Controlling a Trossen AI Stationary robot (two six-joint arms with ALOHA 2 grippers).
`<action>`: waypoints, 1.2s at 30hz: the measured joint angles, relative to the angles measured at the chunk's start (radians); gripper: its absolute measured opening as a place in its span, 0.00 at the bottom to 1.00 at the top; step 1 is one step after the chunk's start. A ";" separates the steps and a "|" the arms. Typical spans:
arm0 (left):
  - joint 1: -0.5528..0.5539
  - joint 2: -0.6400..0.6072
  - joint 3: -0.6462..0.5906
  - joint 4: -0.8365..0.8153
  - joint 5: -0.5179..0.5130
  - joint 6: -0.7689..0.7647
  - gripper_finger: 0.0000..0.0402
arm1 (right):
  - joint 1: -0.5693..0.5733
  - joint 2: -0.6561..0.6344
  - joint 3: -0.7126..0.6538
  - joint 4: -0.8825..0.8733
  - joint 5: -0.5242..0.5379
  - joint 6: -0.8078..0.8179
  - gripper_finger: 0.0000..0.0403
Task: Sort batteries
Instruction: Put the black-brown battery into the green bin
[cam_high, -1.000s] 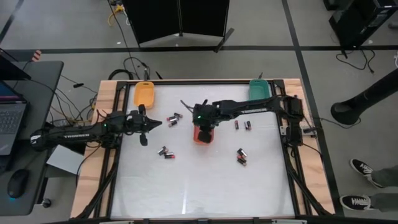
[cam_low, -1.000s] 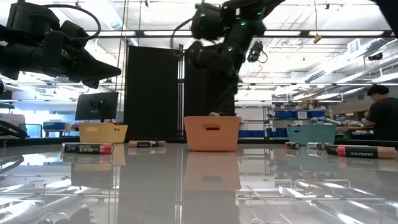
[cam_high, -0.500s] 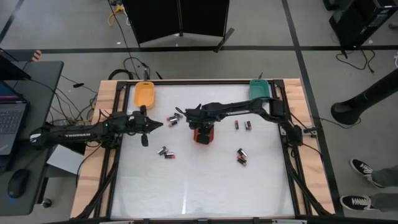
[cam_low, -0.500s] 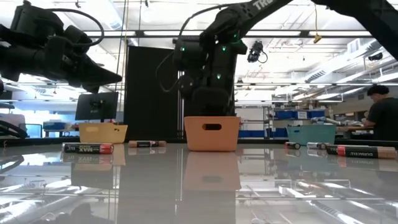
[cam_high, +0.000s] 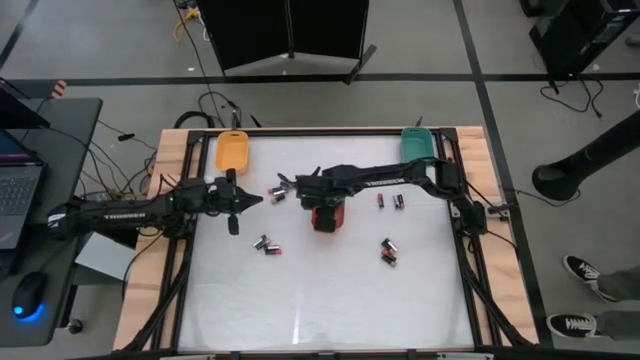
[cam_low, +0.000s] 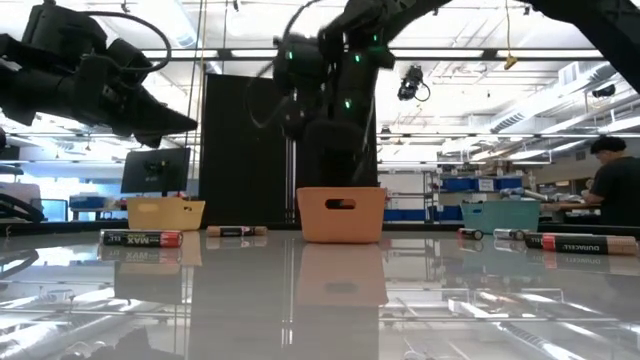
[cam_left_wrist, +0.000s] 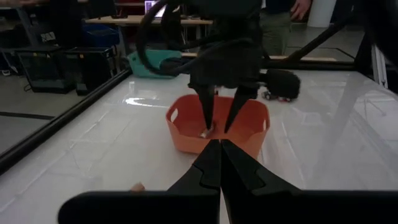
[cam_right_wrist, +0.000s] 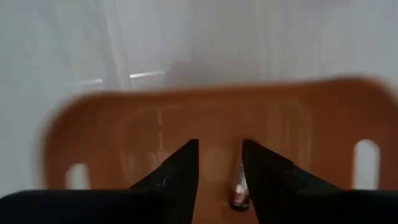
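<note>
While parted, the right gripper (cam_right_wrist: 219, 163) hovers above a battery (cam_right_wrist: 238, 191).

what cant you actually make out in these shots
- Contents of the red-orange tray: in the high view the right gripper, fingers apart, covers it; the low view shows only its wall.
- Battery in that tray: right wrist view is blurred, type unreadable.
- Loose batteries: too small in the high view to size.
- Teal tray: contents too small to tell.
</note>
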 joint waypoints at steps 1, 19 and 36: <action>0.000 0.002 0.004 -0.002 0.003 -0.004 0.02 | 0.007 -0.004 0.015 -0.009 0.001 -0.014 0.31; 0.000 0.135 0.159 -0.291 0.014 -0.039 0.02 | 0.160 -0.097 0.047 -0.039 0.119 -0.040 0.03; 0.000 0.364 0.245 -0.314 0.005 -0.031 0.02 | 0.194 -0.310 -0.293 0.250 0.158 0.055 0.01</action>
